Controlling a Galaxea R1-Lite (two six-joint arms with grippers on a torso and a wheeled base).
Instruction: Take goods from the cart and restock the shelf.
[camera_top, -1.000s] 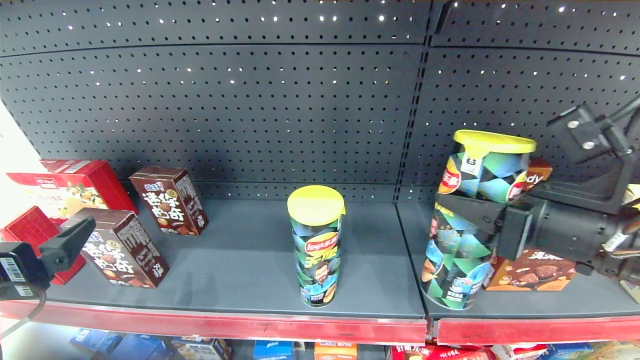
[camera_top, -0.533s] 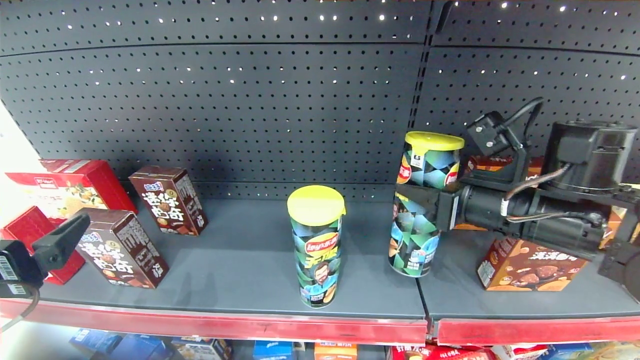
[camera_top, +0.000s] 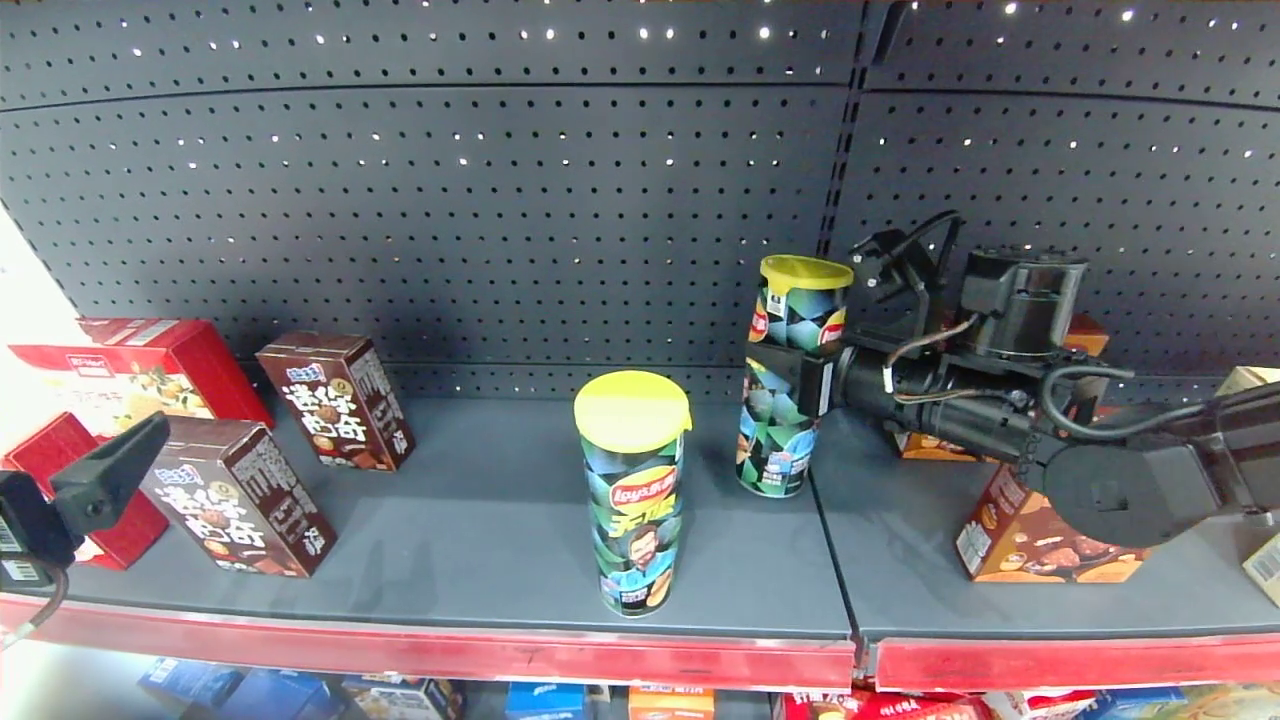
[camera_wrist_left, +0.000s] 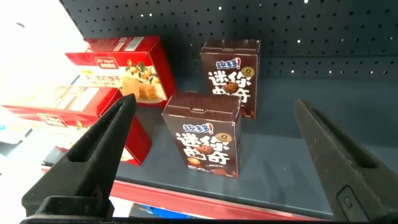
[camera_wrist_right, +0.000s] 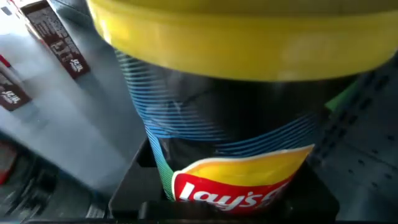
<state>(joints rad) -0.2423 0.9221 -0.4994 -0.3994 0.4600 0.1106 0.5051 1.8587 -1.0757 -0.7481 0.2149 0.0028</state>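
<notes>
1. Your right pincer (camera_top: 792, 372) is clamping the chip can (camera_top: 803, 298) — upright, toward the shelf (camera_top: 480, 520) rear, behind a second can (camera_top: 636, 500).
2. Your left pincer (camera_wrist_left: 211, 109) is gaping wide — facing brown boxes (camera_wrist_left: 205, 134).

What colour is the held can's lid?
Yellow. Lid of the can shows best in the right wrist view.

Rear can (camera_top: 795, 375) is behind and right of front can (camera_top: 632, 490).
</notes>
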